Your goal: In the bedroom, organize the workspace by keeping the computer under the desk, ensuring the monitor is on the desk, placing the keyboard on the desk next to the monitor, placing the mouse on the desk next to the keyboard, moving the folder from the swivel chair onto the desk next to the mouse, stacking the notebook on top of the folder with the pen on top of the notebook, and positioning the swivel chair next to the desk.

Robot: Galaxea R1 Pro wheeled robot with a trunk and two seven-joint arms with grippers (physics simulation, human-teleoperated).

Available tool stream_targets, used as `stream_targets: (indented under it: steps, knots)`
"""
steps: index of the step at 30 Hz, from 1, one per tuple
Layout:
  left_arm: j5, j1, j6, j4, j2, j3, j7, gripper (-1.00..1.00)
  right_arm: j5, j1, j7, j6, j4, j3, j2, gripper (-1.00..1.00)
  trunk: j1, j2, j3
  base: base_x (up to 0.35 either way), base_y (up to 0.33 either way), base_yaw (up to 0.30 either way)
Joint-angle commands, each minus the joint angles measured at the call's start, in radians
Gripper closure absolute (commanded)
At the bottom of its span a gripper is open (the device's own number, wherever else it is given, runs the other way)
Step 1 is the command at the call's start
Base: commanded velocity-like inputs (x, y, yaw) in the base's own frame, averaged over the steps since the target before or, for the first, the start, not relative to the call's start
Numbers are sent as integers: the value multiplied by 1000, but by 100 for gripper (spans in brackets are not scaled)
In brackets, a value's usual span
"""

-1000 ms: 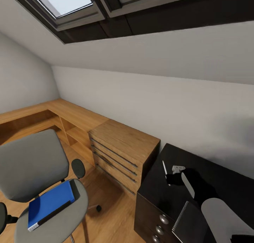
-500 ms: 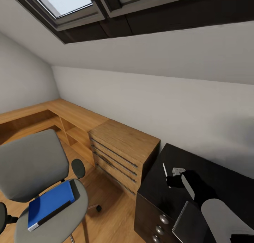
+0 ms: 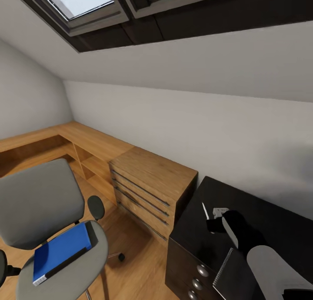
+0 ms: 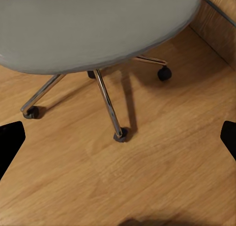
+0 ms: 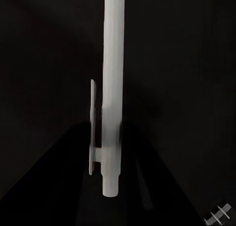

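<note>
at the head view's left, the swivel chair (image 3: pixel 48 230) stands on the wooden floor (image 3: pixel 130 278), well apart from the desk. the folder (image 3: pixel 61 253) lies flat on its grey seat. in the left wrist view the chair's seat (image 4: pixel 93 24) and chrome legs on casters show above the floor, with the left gripper (image 4: pixel 118 140) spread wide, its dark fingertips (image 4: pixel 10 142) at either edge and nothing between them. next comes a light wooden drawer unit (image 3: pixel 150 189), beside the desk (image 3: pixel 200 243) with a narrow gap between them. on the black top lies the pen (image 3: pixel 205 210), with the right gripper (image 3: pixel 213 224) at its near end. the right wrist view shows the pen (image 5: pixel 112 93) close up against the dark top; whether the claw is clamped on it cannot be told. a spiral-bound notebook (image 3: pixel 232 274) lies near the desk's front edge.
</note>
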Motion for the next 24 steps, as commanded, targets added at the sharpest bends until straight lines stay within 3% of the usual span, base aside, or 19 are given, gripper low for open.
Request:
stream_targets:
  steps: [1, 10, 24]
  knots:
    - [1, -1, -3, 1, 0, 6, -8, -100, 6, -1, -6, 5, -1, 5, 0, 100, 0, -1, -1, 0, 0, 0]
    - [1, -1, -3, 1, -1, 6, -8, -100, 32, -1, -20, 5, 13, 14, 6, 100, 0, -1, -1, 0, 0, 0]
    - [1, -1, -3, 1, -2, 6, -8, -100, 51, -1, -19, 5, 26, 25, 7, 100, 54, -99, -45, 0, 0, 0]
